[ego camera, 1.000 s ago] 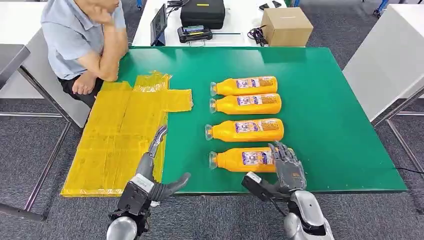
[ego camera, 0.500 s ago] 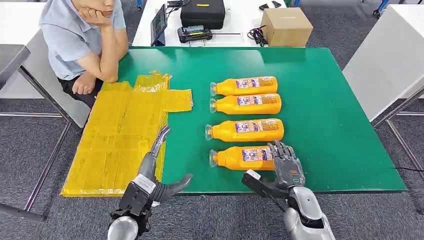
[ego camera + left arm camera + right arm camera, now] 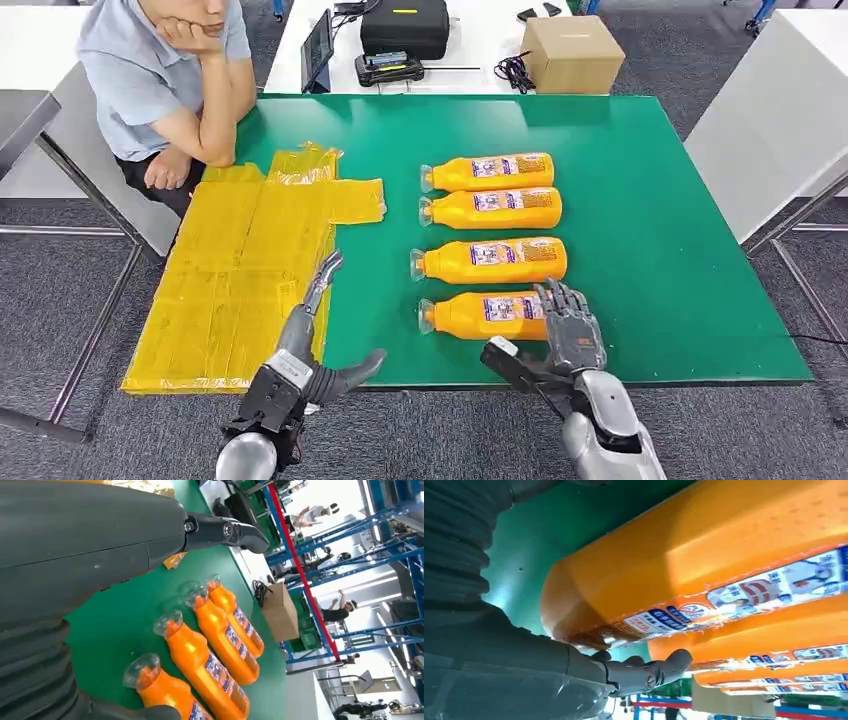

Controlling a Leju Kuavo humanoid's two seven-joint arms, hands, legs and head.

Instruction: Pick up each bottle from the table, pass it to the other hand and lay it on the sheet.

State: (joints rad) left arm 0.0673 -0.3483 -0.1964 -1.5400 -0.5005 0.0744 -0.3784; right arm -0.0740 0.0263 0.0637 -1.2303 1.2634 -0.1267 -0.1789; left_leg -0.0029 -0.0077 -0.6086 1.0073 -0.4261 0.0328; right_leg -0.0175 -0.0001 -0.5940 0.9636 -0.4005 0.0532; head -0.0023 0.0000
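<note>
Risk sits at the right hand [image 3: 572,330], fingers spread over the base of the nearest bottle [image 3: 485,316] lying on the green table [image 3: 650,220]: it could roll away, while the left hand [image 3: 318,350] waits open.

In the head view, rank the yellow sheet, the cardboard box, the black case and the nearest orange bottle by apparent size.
1. yellow sheet, clearly largest.
2. nearest orange bottle, partly covered by the right robot hand.
3. cardboard box and black case: look alike, farther away, the case cut off, so unranked.
</note>
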